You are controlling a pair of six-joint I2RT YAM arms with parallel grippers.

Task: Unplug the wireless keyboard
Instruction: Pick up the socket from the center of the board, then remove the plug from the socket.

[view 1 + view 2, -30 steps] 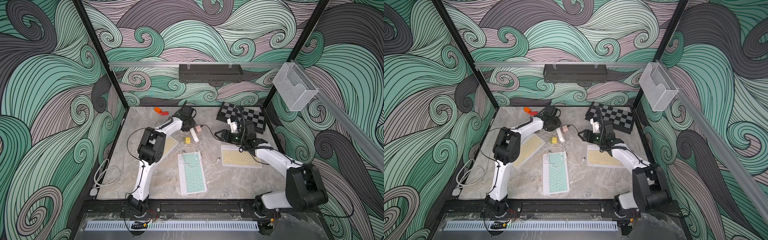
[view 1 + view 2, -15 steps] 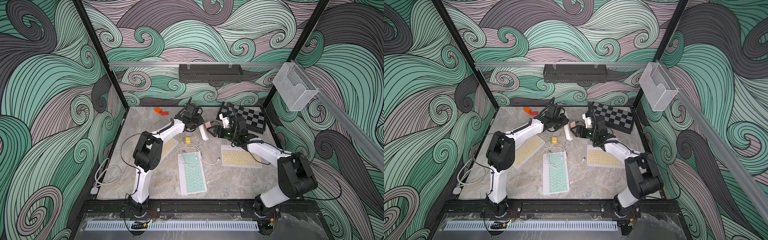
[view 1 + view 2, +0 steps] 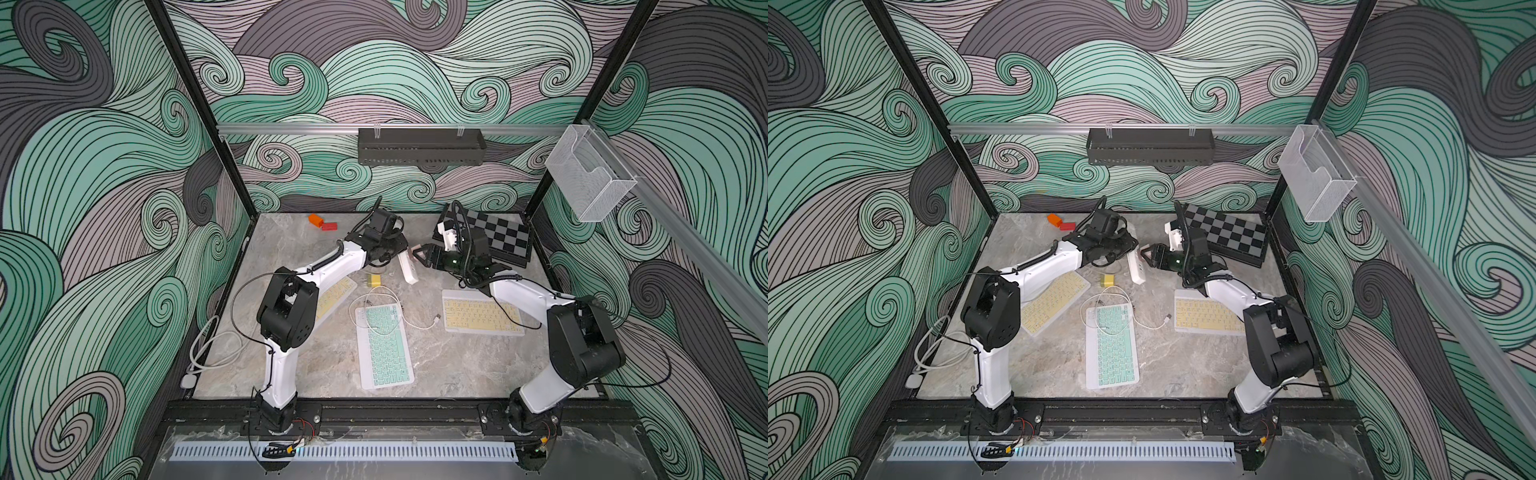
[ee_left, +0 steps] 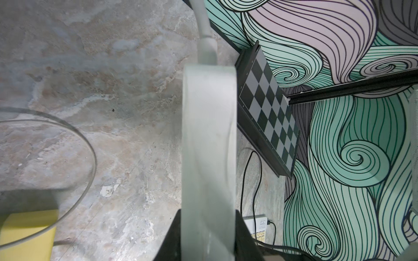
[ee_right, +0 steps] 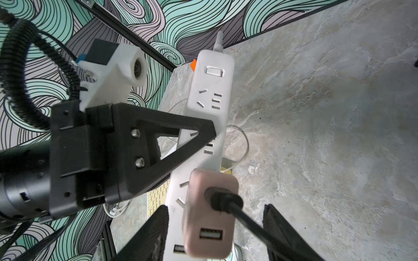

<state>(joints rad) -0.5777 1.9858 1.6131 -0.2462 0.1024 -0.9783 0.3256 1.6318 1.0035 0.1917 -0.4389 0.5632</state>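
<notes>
left hand [image 3: 397, 254] clamped, right hand [image 3: 419, 254] fingers spread — arms reach inward

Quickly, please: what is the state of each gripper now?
Left gripper: closed, holding the white power strip.
Right gripper: open, fingers on either side of the pink charger, not gripping it.

Top views high, frontal, downward; wrist views close, sharing the power strip [image 5: 210, 95]

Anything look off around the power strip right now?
The power strip is not lying flat: the left gripper holds it tilted up. A yellow charger lies unplugged beside it, and a white cable trails loose over the green keyboard.
</notes>
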